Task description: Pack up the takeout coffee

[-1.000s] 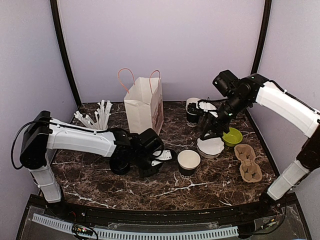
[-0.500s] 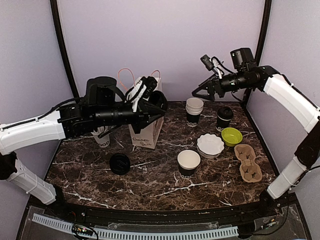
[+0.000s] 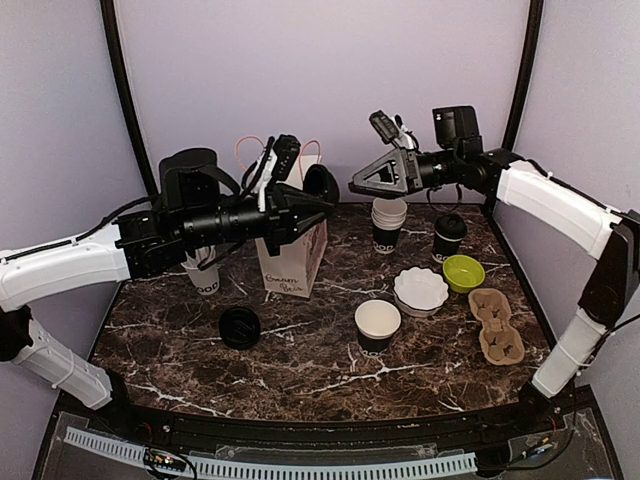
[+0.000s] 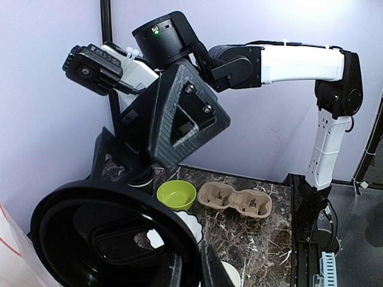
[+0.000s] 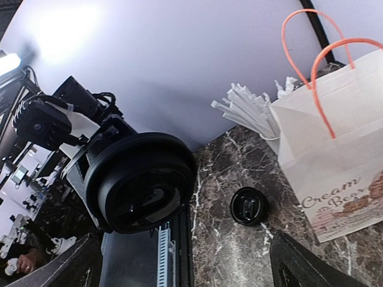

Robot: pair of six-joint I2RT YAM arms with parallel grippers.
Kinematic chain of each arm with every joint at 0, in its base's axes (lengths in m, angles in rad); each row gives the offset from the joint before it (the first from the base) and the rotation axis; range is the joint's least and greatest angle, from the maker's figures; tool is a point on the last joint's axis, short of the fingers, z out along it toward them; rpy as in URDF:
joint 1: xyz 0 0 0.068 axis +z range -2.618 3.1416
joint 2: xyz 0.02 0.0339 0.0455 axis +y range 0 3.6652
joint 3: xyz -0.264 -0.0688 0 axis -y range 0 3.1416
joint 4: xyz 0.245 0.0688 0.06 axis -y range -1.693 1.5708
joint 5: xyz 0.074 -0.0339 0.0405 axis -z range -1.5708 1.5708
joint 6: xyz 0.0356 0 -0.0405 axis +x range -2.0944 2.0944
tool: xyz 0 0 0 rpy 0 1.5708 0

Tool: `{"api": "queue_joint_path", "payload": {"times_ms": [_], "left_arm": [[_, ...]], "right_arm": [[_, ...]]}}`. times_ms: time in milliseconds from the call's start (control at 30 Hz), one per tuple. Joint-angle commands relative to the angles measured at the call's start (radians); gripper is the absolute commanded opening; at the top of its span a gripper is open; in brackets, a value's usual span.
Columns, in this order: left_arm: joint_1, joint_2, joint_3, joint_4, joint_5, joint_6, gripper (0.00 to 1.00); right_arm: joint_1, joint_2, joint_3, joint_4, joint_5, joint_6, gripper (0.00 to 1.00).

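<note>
The takeout coffee, a small black cup with a black lid, stands at the back right of the table, free of both grippers. My left gripper is raised in front of the white paper bag and shut on a loose black lid, which fills the lower left of the left wrist view. My right gripper hangs in the air facing that lid, jaws wide open and empty. A lidless black cup with a white inside stands mid-table.
A second black lid lies on the marble left of centre. At the right are a cup stack, a white scalloped dish, a green bowl and a cardboard carrier. A cup of white sticks stands behind my left arm.
My left arm rose from the table with the lid to bag height. My right gripper left the cups, lifted, swung left toward the lid and opened wide.
</note>
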Motion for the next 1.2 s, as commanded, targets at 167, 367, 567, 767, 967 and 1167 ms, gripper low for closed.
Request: {"api": "queue_joint_path", "payload": {"times_ms": [167, 367, 567, 767, 967, 1167], "left_arm": [[0.005, -0.024, -0.024, 0.06, 0.042, -0.01, 0.14], [0.005, -0.025, -0.029, 0.067, 0.055, -0.01, 0.14], [0.004, -0.019, -0.032, 0.087, 0.081, -0.01, 0.14], [0.005, -0.011, -0.032, 0.088, 0.092, -0.01, 0.15], [0.005, -0.014, -0.034, 0.098, 0.103, -0.01, 0.15], [0.005, -0.007, -0.03, 0.101, 0.113, -0.037, 0.16]], "right_arm": [[0.068, 0.05, -0.062, 0.353, -0.166, 0.305, 0.99], [0.085, 0.057, -0.167, 0.77, -0.222, 0.657, 0.98], [0.087, 0.086, -0.181, 0.91, -0.221, 0.771, 0.95], [0.099, 0.106, -0.191, 1.004, -0.225, 0.856, 0.91], [0.104, 0.11, -0.208, 1.008, -0.223, 0.863, 0.9], [0.105, 0.112, -0.21, 1.009, -0.225, 0.864, 0.87]]}}
